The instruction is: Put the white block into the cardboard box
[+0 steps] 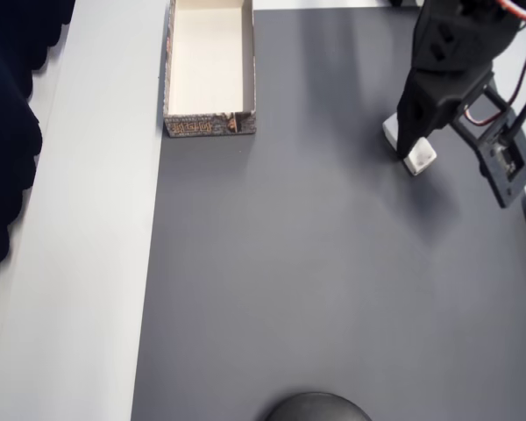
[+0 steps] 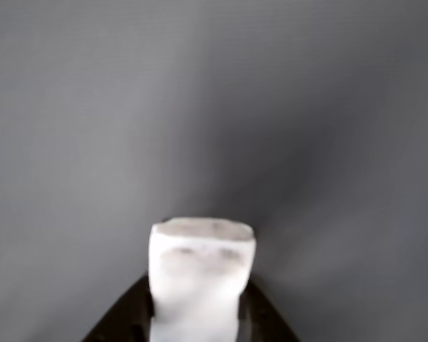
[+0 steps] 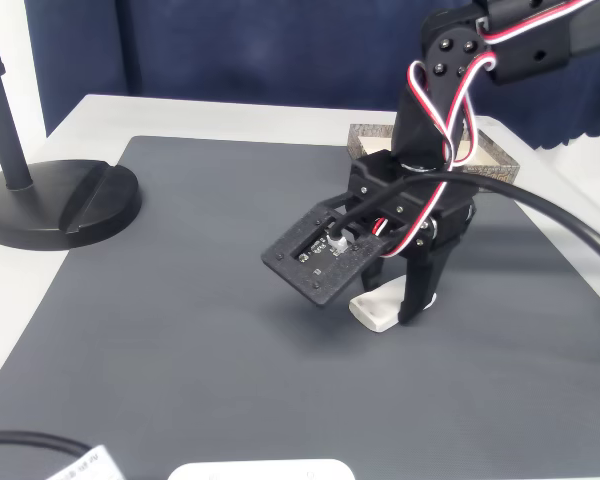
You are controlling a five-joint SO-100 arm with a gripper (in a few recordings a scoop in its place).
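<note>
The white block [image 1: 418, 154] lies flat on the dark mat at the far right of the overhead view, small, plain and round-edged, with one end poking out from under me. In my wrist view its blunt end [image 2: 202, 274] sits close up between my dark fingers, low in the middle. From the fixed view it rests [image 3: 377, 308] on the mat. The box [image 1: 209, 124] sits well apart at the far left of the overhead view, open-topped, cream inside, mottled brown-grey outside, with a small notch in its near wall.
</note>
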